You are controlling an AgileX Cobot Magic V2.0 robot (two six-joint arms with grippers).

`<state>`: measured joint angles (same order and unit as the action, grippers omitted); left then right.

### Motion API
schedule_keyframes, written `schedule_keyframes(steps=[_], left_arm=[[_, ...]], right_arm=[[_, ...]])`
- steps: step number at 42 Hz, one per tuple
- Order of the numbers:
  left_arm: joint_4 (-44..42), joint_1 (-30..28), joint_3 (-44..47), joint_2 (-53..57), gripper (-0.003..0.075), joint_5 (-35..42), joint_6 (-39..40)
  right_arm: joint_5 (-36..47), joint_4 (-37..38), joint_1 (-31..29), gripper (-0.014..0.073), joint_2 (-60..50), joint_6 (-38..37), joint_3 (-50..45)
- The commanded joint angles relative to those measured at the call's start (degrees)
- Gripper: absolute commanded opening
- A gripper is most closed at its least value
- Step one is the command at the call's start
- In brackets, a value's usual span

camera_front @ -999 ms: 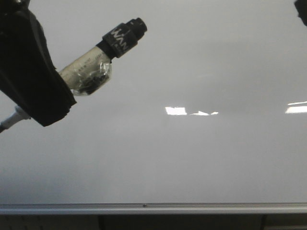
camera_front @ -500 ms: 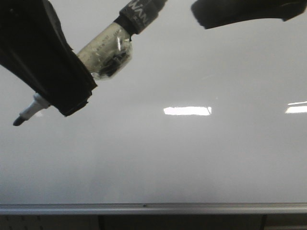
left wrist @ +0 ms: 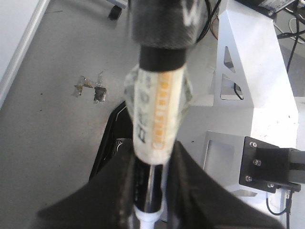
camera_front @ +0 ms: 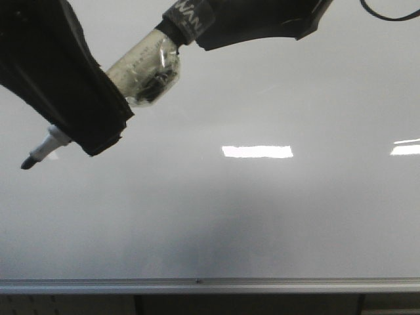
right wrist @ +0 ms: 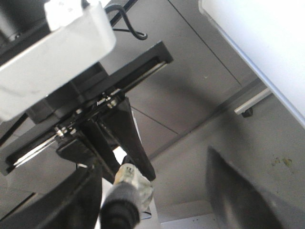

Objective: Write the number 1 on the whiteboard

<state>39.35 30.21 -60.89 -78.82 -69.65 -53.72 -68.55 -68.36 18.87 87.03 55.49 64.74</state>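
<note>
The whiteboard (camera_front: pixel 262 216) fills the front view, glossy and pale grey, and no number 1 shows on it. My left gripper (camera_front: pixel 98 134) hangs over its upper left, shut on a marker (camera_front: pixel 141 72) wrapped in clear tape. The marker's bare black tip (camera_front: pixel 27 162) points down to the left, and whether it touches the board cannot be told. In the left wrist view the marker (left wrist: pixel 157 119) runs between the closed fingers of the left gripper (left wrist: pixel 150 210). My right gripper (camera_front: pixel 216 33) reaches in from the top, open, its fingers either side of the marker's black cap end (right wrist: pixel 121 210).
A silver frame edge (camera_front: pixel 210 285) runs along the board's near side. Bright rectangular light reflections (camera_front: pixel 257 151) lie on the board's middle and right edge (camera_front: pixel 405 149). The left wrist view shows grey floor and the robot's white base (left wrist: pixel 252 95).
The right gripper has come in from the upper right to the marker's cap end. The left gripper rose with the marker, baring its tip, then held nearly still.
</note>
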Motion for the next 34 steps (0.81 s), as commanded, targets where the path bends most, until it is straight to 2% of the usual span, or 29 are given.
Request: schedule_keyframes(steps=[1, 8, 11, 14, 17, 21, 25, 28, 34], left_arm=[[3.7, 0.5, -1.8, 2.0, -0.0020, -3.3, -0.2], [3.7, 0.5, -1.8, 2.0, -0.0020, -3.3, -0.3], [3.7, 0.5, -1.8, 2.0, -0.0020, -3.3, -0.3], [3.7, 0.5, -1.8, 2.0, -0.0020, -3.3, -0.3], [3.7, 0.5, -1.8, 2.0, -0.0020, -3.3, -0.3], [3.7, 0.5, -1.8, 2.0, -0.0020, -3.3, -0.3], [3.7, 0.5, -1.8, 2.0, -0.0020, -3.3, -0.3], [3.7, 0.5, -1.8, 2.0, -0.0020, -3.3, -0.3], [3.7, 0.5, -1.8, 2.0, -0.0020, -0.5, -0.3]], right_arm=[[-7.9, -0.9, 2.2, 0.0484, -1.2, -0.2, 2.3], [-7.9, 0.0, 4.7, 0.0483, -1.3, -1.3, 2.3], [-7.9, 0.2, 5.4, 0.0456, -1.3, -1.8, 2.3], [-7.9, 0.2, 5.8, 0.0384, -1.3, -1.9, 2.3], [-7.9, 0.2, 5.8, 0.0266, -1.3, -1.9, 2.3], [-7.9, 0.8, 5.8, 0.0159, -1.3, -2.9, 2.3], [-7.9, 2.7, 5.8, 0.0055, -1.3, -3.5, 2.3], [-7.9, 4.2, 5.8, -0.0055, -1.4, -3.5, 2.3], [-7.9, 5.0, 5.8, -0.0069, -1.5, -3.5, 2.3]])
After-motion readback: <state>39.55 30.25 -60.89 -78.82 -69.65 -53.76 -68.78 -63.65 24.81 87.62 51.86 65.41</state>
